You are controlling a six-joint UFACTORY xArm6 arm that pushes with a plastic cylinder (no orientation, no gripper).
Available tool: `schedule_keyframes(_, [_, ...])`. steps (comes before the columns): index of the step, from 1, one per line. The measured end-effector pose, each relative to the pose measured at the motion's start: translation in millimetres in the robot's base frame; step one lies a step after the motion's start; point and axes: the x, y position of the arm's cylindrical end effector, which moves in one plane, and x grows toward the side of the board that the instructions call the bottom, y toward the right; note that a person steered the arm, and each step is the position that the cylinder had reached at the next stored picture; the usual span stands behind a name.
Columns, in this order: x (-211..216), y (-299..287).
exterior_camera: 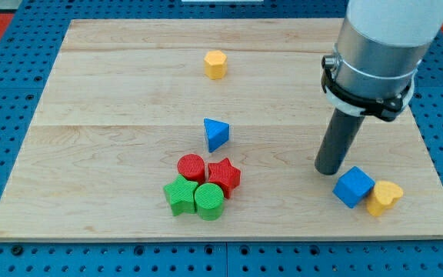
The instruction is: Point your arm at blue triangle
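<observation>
One approach step remains, I judge: my tip [330,170] (a bare rod, no jaws) stands well to the view's right of the blue triangle [215,134], beside the blue cube [353,186], and must slide leftward.

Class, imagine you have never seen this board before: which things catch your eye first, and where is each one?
The big grey arm at the view's right stands out, my tip resting just left of a blue cube and yellow heart. Near the bottom centre, a red cylinder, red star, green star and green cylinder huddle together. The blue triangle sits alone mid-board.
</observation>
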Motion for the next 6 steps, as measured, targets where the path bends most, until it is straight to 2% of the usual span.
schedule_keyframes(1, [-26.6, 36.7])
schedule_keyframes(2, [-21.5, 103.4])
schedule_keyframes(3, [9.5, 148.0])
schedule_keyframes(5, [103.2, 143.4])
schedule_keyframes(6, [103.2, 113.3])
